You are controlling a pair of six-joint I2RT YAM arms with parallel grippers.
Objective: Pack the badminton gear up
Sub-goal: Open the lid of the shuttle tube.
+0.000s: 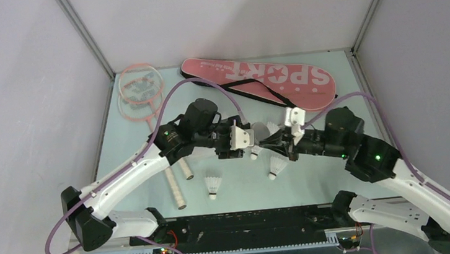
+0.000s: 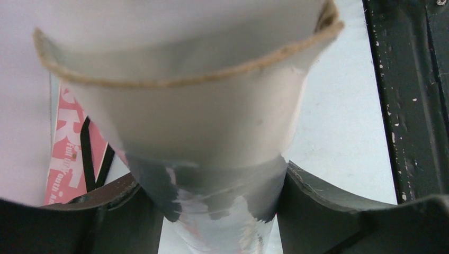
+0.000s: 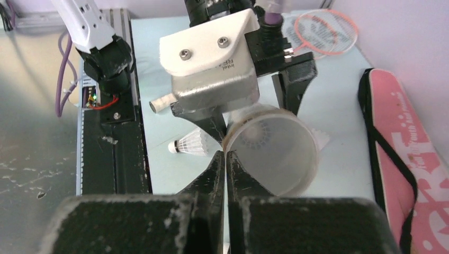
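My left gripper (image 1: 250, 139) (image 2: 212, 182) is shut on the long white tube (image 1: 266, 131) (image 2: 190, 111) and holds it tilted, mouth end up, above the table's middle. The tube's open mouth (image 3: 272, 153) faces my right gripper (image 1: 278, 140) (image 3: 225, 154). That gripper is shut with nothing in it, its tips at the left rim of the mouth. Deep inside the tube a shuttlecock (image 3: 258, 138) shows. Three more shuttlecocks lie on the table (image 1: 214, 184) (image 1: 278, 166) (image 1: 255, 153); one of them (image 3: 190, 144) lies beside the tube. Two pink rackets (image 1: 137, 92) (image 3: 323, 33) lie at the back left. The pink "SPORT" bag (image 1: 261, 78) (image 3: 410, 159) (image 2: 66, 159) lies at the back.
The rackets' white handles (image 1: 176, 184) reach toward the near edge under my left arm. A black rail (image 1: 244, 221) (image 3: 114, 159) runs along the near edge. Grey walls close in the table on the left, back and right.
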